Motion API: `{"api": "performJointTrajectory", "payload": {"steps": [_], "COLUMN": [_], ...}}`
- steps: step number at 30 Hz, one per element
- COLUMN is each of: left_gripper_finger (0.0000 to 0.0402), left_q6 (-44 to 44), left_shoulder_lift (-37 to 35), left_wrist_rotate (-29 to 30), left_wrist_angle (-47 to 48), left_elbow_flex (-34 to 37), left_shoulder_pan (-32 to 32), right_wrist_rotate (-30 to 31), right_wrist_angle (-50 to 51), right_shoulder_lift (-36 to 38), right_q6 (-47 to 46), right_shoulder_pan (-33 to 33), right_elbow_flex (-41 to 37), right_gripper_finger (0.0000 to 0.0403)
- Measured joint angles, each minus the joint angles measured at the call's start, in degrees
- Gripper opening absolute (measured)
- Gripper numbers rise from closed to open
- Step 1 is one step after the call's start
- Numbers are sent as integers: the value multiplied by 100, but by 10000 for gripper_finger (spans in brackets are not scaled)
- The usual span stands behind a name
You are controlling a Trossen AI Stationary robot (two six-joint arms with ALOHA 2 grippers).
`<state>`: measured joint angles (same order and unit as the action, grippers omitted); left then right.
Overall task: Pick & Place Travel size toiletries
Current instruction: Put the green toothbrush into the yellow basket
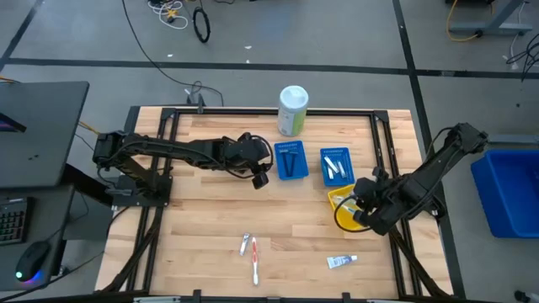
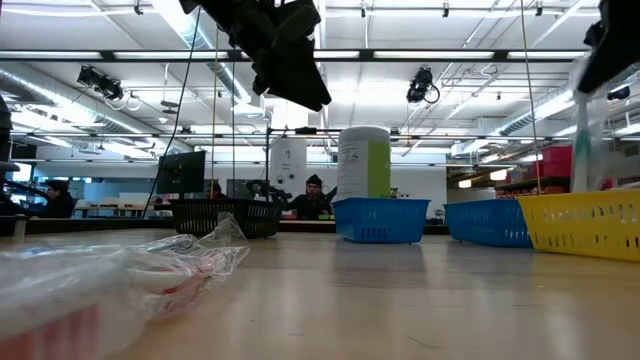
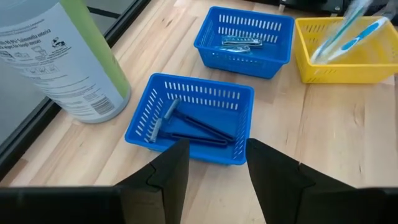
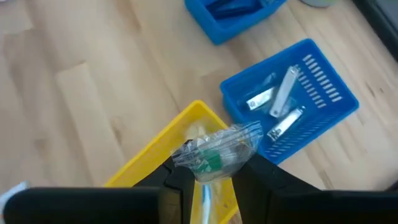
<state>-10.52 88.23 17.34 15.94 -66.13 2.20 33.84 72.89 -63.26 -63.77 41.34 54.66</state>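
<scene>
My right gripper (image 4: 205,171) hovers over the yellow bin (image 4: 155,149), shut on a pale-blue and white toothbrush in clear wrap (image 4: 214,152). My left gripper (image 3: 217,149) stands open and empty above the table, just short of a blue bin (image 3: 193,118) with dark-handled razors lying on its floor. A second blue bin (image 1: 335,166) holds small silvery items. A toothbrush, a small silvery item and a white tube (image 1: 341,262) lie flat on the table near its front edge. My right gripper pinches the wrapped toothbrush between its two fingers, coming from above at a slant. The crinkled wrapper end with the white and green part (image 4: 211,155) sticks out past the fingertips. The toothbrush (image 2: 580,130) hangs down over the yellow bin (image 2: 585,225), lifted clear of the table.
A tall white-and-green canister (image 1: 292,109) stands at the far edge behind the blue bins. A dark bin (image 2: 225,217) shows at the back in the low view. Bare wood lies in the table's middle and left. A crumpled clear wrapper (image 2: 120,275) lies close to the low camera.
</scene>
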Motion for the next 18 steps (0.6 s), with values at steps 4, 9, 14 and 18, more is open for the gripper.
{"api": "performJointTrajectory", "payload": {"steps": [4, 9, 14, 18], "left_gripper_finger": [167, 164, 164, 164], "left_q6": [-155, -266, -262, -258], "left_shoulder_lift": [0, 0, 0, 0], "left_wrist_rotate": [-1, -2, -4, -4], "left_wrist_angle": [0, 0, 0, -2], "left_elbow_flex": [0, 0, 0, 0], "left_shoulder_pan": [0, 0, 0, 0], "right_wrist_rotate": [366, -109, -766, -1118], "right_wrist_angle": [-419, -1144, -1151, -970], "right_shoulder_lift": [0, 13, -4, -10], "right_q6": [-336, -347, -274, 12], "right_shoulder_pan": [-4, -4, -7, -4], "right_elbow_flex": [-509, -1062, -1064, -818], "right_gripper_finger": [93, 109, 149, 180]}}
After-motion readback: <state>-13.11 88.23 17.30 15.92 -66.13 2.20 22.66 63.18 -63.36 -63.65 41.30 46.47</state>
